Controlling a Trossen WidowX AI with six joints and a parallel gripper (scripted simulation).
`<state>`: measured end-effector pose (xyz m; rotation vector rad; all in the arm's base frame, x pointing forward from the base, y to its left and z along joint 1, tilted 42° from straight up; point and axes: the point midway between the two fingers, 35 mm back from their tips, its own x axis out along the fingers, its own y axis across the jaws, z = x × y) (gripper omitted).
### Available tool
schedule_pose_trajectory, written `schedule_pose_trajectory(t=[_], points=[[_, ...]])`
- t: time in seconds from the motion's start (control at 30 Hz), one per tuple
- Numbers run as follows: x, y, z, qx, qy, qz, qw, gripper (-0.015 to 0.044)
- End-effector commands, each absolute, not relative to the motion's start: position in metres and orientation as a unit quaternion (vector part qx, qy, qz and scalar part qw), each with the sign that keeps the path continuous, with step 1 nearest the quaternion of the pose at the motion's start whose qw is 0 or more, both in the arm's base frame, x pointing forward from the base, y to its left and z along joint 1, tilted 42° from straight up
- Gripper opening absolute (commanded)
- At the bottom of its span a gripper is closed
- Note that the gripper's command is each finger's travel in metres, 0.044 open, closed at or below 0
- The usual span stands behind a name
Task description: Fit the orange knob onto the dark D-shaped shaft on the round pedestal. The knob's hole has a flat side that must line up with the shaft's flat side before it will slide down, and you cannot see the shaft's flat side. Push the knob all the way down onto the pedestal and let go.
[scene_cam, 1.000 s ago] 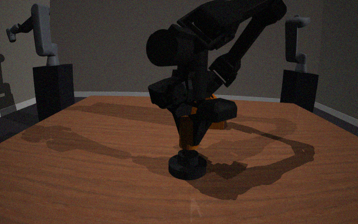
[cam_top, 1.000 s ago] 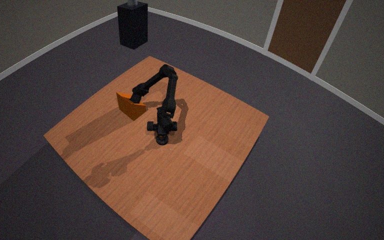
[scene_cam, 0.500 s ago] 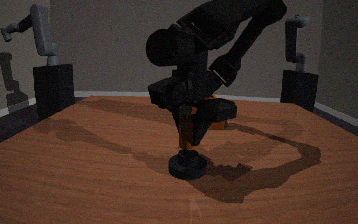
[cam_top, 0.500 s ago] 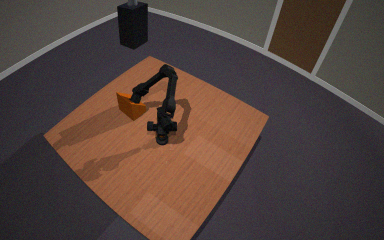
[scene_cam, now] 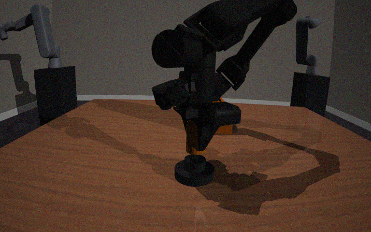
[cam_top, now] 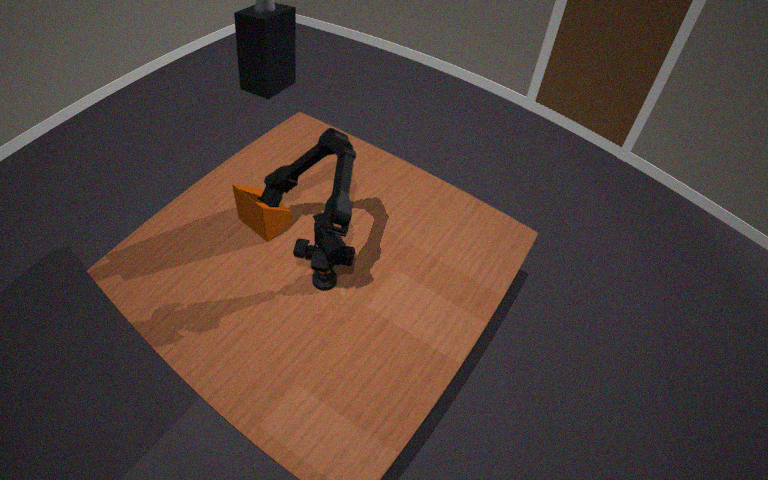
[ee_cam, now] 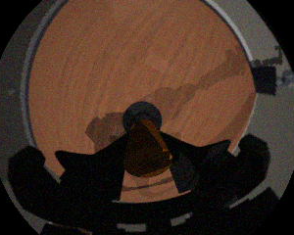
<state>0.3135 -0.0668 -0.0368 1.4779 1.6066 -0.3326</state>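
Observation:
The orange knob (scene_cam: 192, 137) (ee_cam: 146, 153) is upright between the fingers of my gripper (scene_cam: 194, 142) (ee_cam: 144, 135), which is shut on it. The round dark pedestal (scene_cam: 193, 178) (cam_top: 324, 284) (ee_cam: 142, 106) stands on the table below. In the exterior view its dark shaft (scene_cam: 194, 163) shows, and the knob's lower end is just above the shaft's top. Whether they touch, I cannot tell. In the wrist view the knob hides part of the pedestal. The knob's hole and the shaft's flat side are hidden.
An orange wedge-shaped block (cam_top: 255, 218) (scene_cam: 225, 130) stands on the wooden table (cam_top: 340, 368) (scene_cam: 95, 195) around the arm's base, behind the pedestal in the exterior view. Arm shadows cross the table. Grey arms on dark stands (scene_cam: 55, 92) (scene_cam: 309, 90) are beyond the table.

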Motion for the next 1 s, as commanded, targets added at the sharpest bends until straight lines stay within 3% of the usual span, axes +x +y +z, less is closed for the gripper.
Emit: schedule_pose_trajectory(t=[0.0,0.77,0.97], points=[[0.3136,-0.0665,-0.0381,0.602,0.648,-0.141,0.445,0.0],[0.3135,-0.0684,-0.0349,0.602,0.648,-0.141,0.445,0.0],[0.3134,-0.0679,-0.0356,0.634,0.636,-0.189,0.398,0.0]])
